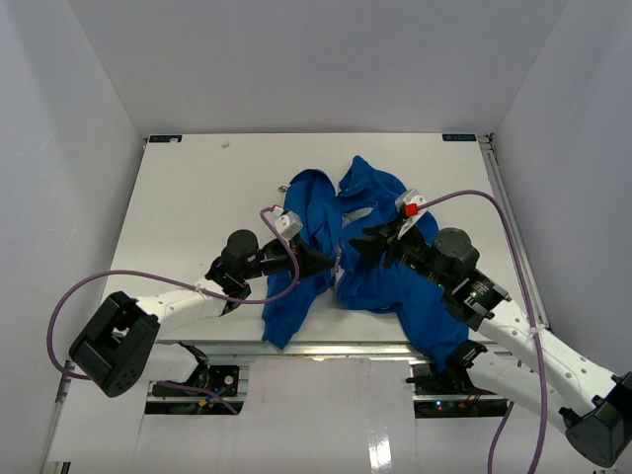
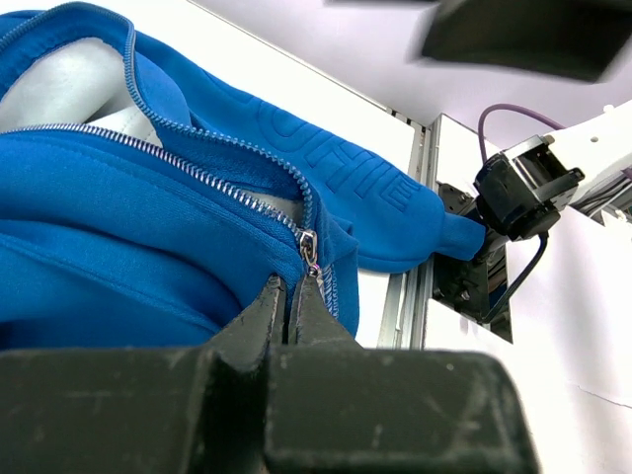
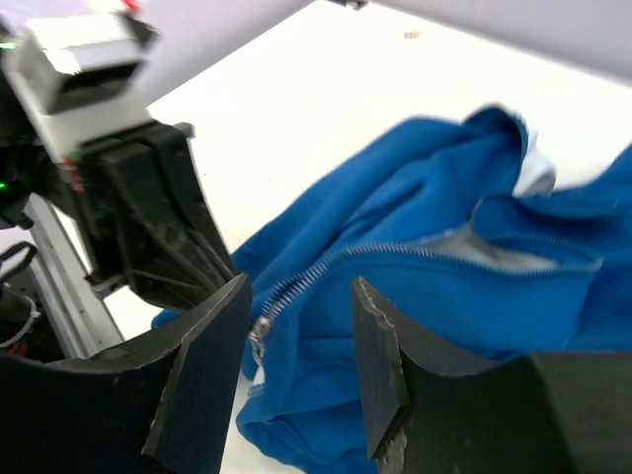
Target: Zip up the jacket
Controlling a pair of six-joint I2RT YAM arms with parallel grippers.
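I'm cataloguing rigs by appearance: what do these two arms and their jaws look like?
Both the left arm and right arm have white links, black joint housings and black wedge-shaped jaws. A purple cable loops along each; the right wrist carries a small red tab.

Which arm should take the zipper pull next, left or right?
Right. The right gripper is open, and the zipper pull lines up in the gap between its fingers. The left gripper is shut on the jacket just below the pull, apparently anchoring the hem, so leave it there.
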